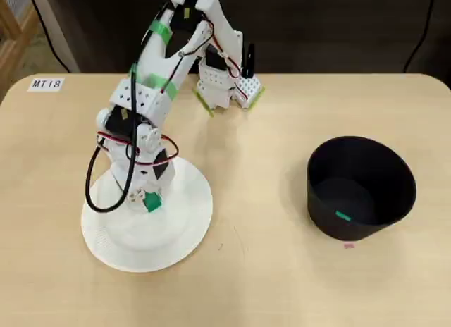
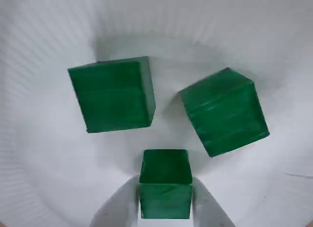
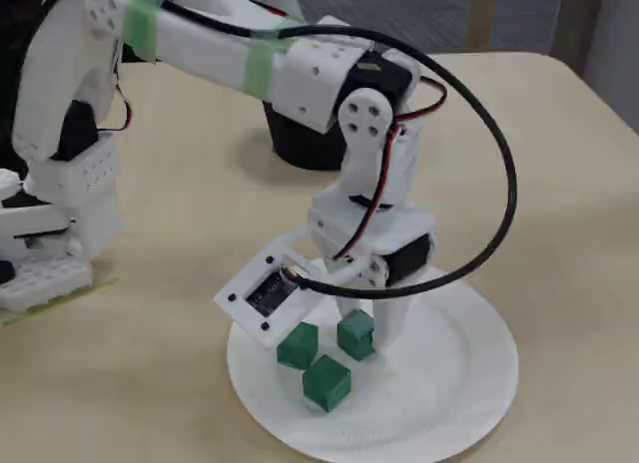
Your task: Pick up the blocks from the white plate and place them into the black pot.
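Jaws of the white gripper (image 2: 165,207) sit clamped on one small green cube (image 2: 165,183) at the wrist view's bottom centre, squarely across opposite faces for an even hold. Two more green cubes (image 2: 113,95) (image 2: 224,111) lie apart on the ribbed white plate (image 2: 39,153), the right one skewed. Being cubes, they have no long axis. Overhead, the black pot (image 1: 361,187) stands at right, holding something green.

Plate (image 1: 190,221): left on the table (image 1: 268,285) in the overhead view, well apart from the pot (image 1: 394,193) at right.
Pot: one block (image 1: 342,216) inside.
Plate blocks: three in the wrist view, left (image 2: 112,96), right (image 2: 224,111), and near (image 2: 165,183), this last between the gripper (image 2: 165,207) fingers.
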`<action>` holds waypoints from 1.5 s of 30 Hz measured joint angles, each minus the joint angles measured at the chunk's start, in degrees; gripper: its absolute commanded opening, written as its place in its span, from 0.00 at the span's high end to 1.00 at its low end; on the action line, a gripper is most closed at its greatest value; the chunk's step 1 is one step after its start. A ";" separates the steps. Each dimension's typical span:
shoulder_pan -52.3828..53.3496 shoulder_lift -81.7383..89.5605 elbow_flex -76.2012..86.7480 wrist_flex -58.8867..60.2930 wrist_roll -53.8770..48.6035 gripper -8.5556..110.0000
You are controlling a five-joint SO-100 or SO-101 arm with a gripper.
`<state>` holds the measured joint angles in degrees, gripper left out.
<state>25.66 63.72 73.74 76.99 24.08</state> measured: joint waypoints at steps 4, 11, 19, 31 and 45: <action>0.00 -0.26 -0.97 0.09 0.00 0.95; -1.05 0.35 -5.45 0.00 -1.93 0.95; -9.14 12.04 -6.77 -11.95 -14.41 0.95; -34.10 34.89 3.52 -16.79 -28.30 0.95; -63.54 43.59 24.79 -18.19 -28.13 0.95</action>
<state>-37.88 107.31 98.53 58.80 -4.04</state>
